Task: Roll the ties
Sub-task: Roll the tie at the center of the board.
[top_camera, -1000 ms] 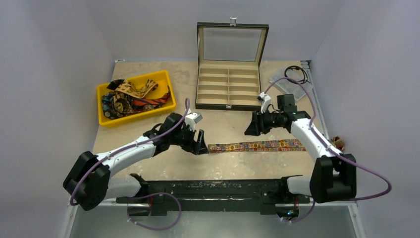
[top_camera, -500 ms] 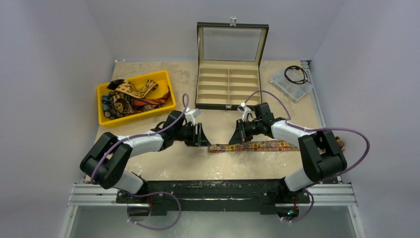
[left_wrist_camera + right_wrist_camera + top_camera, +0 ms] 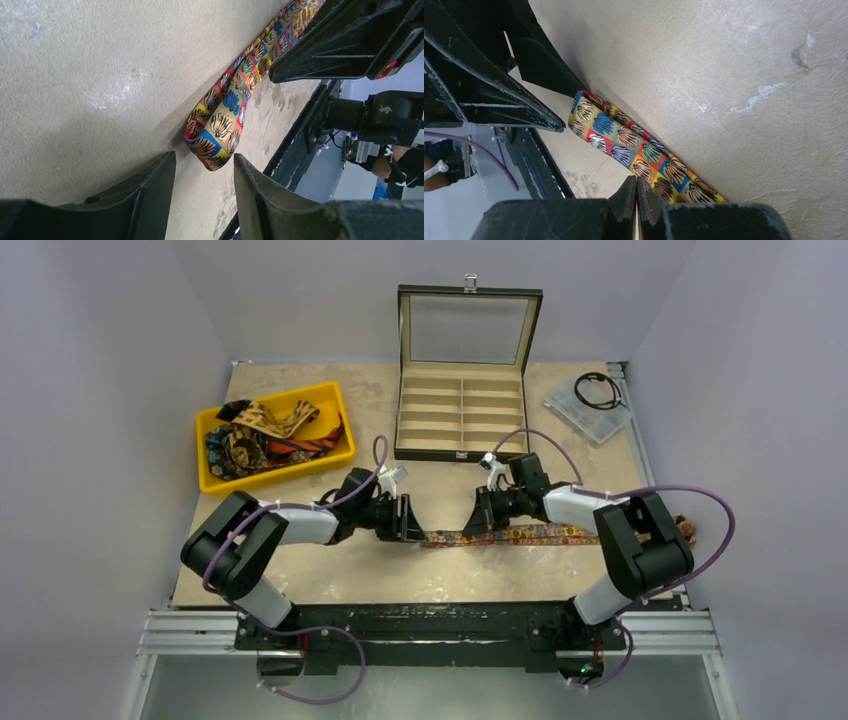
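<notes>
- step in hand, by the look of it: starting the roll on one tie (image 3: 520,534), flat on the table (image 3: 330,580) in the middle of the top view, stretched from centre toward the right.
- left gripper (image 3: 408,523) at the tie's left end, jaws partly apart, nothing between them.
- in the left wrist view, tie tip right at the mouth of that gap; touching a finger or just clear, hard to tell.
- tip seemingly doubled over on itself, perhaps a first turn of the roll; not sharp enough to be sure.
- right gripper (image 3: 478,523) a little further right along the strip, closed tight, tips down at the tie's near edge; cannot tell if pinching any fabric or only pressing beside it.
- other ties (image 3: 262,435) heaped in the yellow bin (image 3: 212,480) at upper left, well apart from both arms; open box (image 3: 460,453) at top centre.
- task barely begun, judging by the full bin and the one strip not yet rolled.
- next move, as a guess: close the left gripper on the folded tip, then turn it over toward the right, with the right gripper pinning the strip flat.
- calls for a square grip across the tip and a straight strip; thin cloth likely to slip free or roll askew otherwise.
</notes>
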